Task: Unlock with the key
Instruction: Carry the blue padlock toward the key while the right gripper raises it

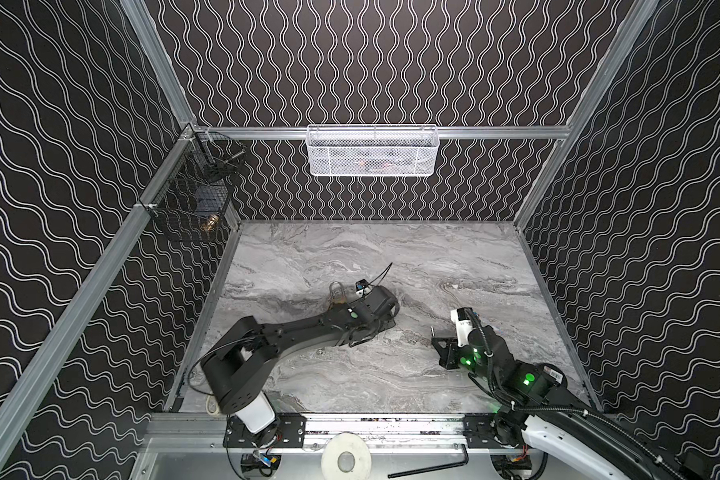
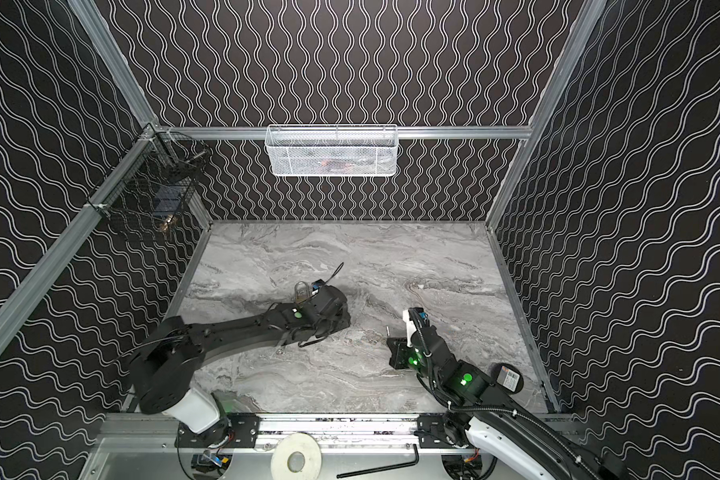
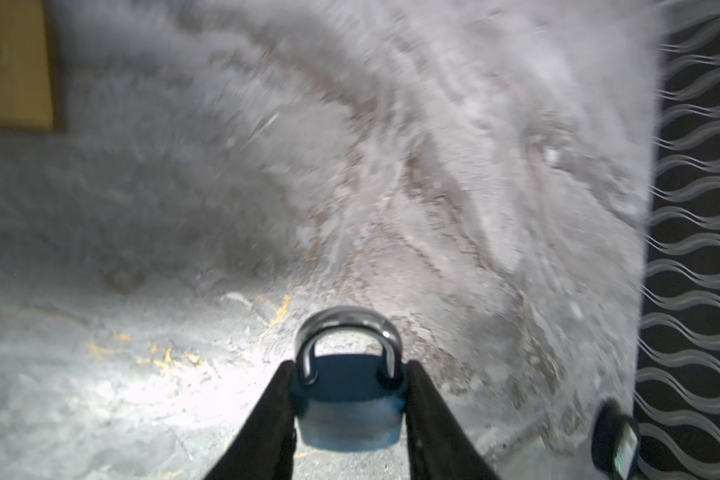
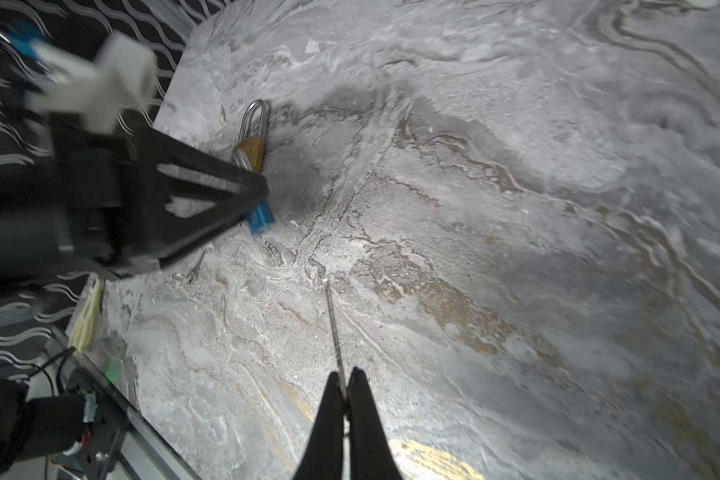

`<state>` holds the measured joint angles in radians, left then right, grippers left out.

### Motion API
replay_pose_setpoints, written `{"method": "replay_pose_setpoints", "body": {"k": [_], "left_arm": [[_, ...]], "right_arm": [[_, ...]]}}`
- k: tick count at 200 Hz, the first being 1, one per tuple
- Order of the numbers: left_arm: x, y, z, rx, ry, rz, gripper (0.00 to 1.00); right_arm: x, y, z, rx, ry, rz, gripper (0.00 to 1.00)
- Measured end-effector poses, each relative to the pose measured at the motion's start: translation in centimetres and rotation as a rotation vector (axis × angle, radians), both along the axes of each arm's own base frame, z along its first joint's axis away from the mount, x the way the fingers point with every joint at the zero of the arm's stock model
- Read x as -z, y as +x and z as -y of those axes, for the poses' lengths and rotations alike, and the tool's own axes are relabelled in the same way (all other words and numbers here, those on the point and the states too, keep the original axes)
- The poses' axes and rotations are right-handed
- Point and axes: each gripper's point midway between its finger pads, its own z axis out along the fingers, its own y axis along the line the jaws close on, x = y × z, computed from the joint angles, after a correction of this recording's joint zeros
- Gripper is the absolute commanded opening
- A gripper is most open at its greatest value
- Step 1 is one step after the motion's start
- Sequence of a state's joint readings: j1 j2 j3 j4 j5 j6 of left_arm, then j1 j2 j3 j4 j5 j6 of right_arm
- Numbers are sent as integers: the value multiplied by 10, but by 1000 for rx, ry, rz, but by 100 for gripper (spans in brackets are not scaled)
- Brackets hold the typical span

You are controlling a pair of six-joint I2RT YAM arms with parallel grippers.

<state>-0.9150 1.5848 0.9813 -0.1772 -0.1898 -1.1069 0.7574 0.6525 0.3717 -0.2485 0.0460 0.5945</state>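
Near the middle of the tabletop (image 1: 433, 257), the left fingers (image 3: 273, 415) are partway open and clamped on the sides of a blue padlock (image 3: 348, 399). Its shackle is closed, and a brass padlock (image 4: 253, 149) sits some way off from it. The right fingers (image 4: 329, 415) are pinched tight on the key (image 4: 334, 324), well apart from the lock. So I'd say both are grabbed, and inserting and turning are left. No readable writing; the mark on the blue body is too blurry.

Blue padlock (image 3: 348, 399), shackle shut, in L end effector (image 3: 350, 366); thin key (image 4: 334, 328) pinched in R end effector (image 4: 345, 375).
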Motion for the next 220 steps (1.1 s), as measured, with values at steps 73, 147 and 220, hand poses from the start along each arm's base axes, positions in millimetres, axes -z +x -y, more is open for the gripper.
{"method": "replay_pose_setpoints", "body": {"k": [73,147,220], "left_arm": [[-58,-12,-46,53,-137,343,14],[-67,-10,-32,37,-455,418,8],[-77,-8,-7,72,-661,430,5]], "right_arm": [[-11,15,-25,-77,-4,40,0],[-25,22,-62,-170,55,37,0],[-18,31,-75,-136,-26,11,0]]}}
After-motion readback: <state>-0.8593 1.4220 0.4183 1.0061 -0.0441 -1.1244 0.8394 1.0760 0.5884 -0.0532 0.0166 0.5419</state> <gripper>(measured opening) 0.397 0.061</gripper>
